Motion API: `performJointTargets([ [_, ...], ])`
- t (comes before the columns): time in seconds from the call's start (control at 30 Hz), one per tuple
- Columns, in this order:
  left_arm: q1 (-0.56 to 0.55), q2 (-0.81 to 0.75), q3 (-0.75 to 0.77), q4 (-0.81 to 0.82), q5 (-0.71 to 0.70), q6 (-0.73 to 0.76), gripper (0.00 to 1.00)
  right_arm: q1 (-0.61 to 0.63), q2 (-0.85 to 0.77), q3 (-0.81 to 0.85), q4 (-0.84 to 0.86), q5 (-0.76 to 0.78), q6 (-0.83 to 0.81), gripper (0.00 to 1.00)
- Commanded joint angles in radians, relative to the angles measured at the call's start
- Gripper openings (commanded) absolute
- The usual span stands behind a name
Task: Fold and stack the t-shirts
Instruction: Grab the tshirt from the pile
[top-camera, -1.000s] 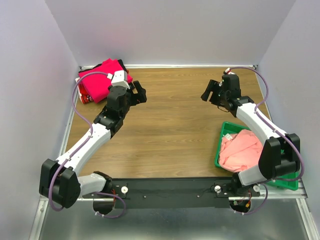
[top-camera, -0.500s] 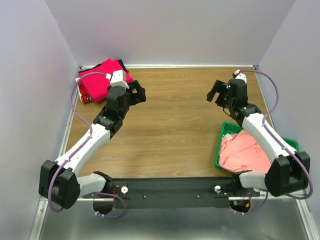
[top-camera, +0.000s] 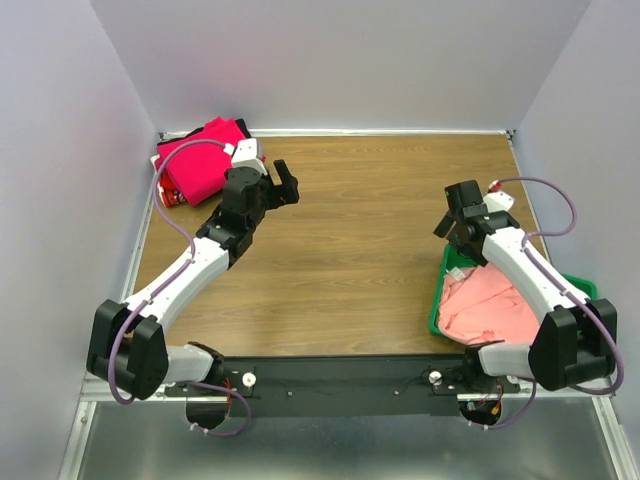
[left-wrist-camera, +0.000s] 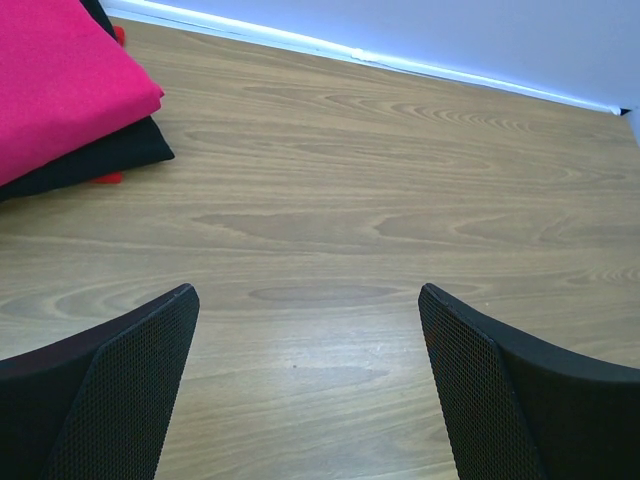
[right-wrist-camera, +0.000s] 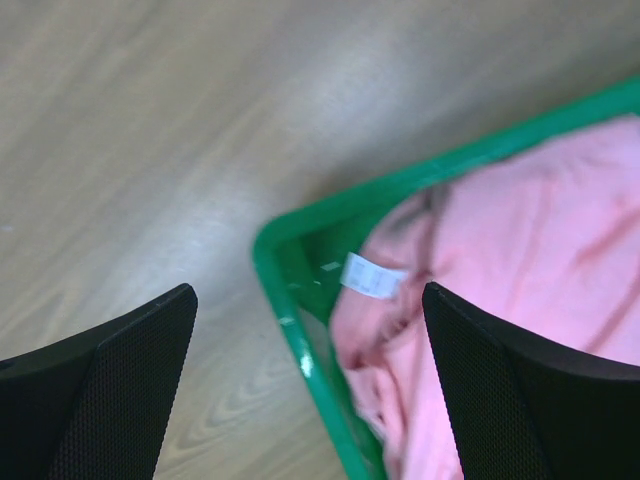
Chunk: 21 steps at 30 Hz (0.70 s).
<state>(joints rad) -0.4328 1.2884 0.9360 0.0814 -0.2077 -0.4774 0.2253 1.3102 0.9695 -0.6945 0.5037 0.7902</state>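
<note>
Table (top-camera: 350, 240): folded stack in far-left corner, magenta t-shirt (top-camera: 200, 160) over black t-shirt (left-wrist-camera: 100, 160). Salmon-pink t-shirt (top-camera: 490, 305) crumpled in green tray (right-wrist-camera: 450, 168), near right. Left hand (left-wrist-camera: 308, 295) spread wide, empty, beside stack. Right hand (right-wrist-camera: 310, 295) spread wide, empty, over tray corner and white neck label (right-wrist-camera: 372, 277).

My left hand (top-camera: 280, 183) is spread wide and empty, my left arm (top-camera: 190, 275) reaching forward. My right hand (top-camera: 455, 213) gapes equally wide, my right arm (top-camera: 527, 272) bent.
</note>
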Motion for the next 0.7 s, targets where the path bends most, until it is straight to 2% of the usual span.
performJointTargets([
  [0.0,0.005,0.009,0.023,0.041,0.017,0.014,0.98,-0.013,-0.022,0.031,-0.241,0.125,0.148,1.00],
  [0.3,0.005,0.011,-0.005,0.050,0.021,0.014,0.98,-0.058,-0.080,-0.112,-0.307,0.006,0.274,1.00],
  [0.43,0.005,0.006,-0.016,0.050,0.019,0.013,0.98,-0.084,-0.054,-0.117,-0.304,0.003,0.262,1.00],
  [0.67,0.005,0.008,-0.023,0.050,0.016,0.006,0.98,-0.144,-0.009,-0.193,-0.218,-0.097,0.178,0.99],
])
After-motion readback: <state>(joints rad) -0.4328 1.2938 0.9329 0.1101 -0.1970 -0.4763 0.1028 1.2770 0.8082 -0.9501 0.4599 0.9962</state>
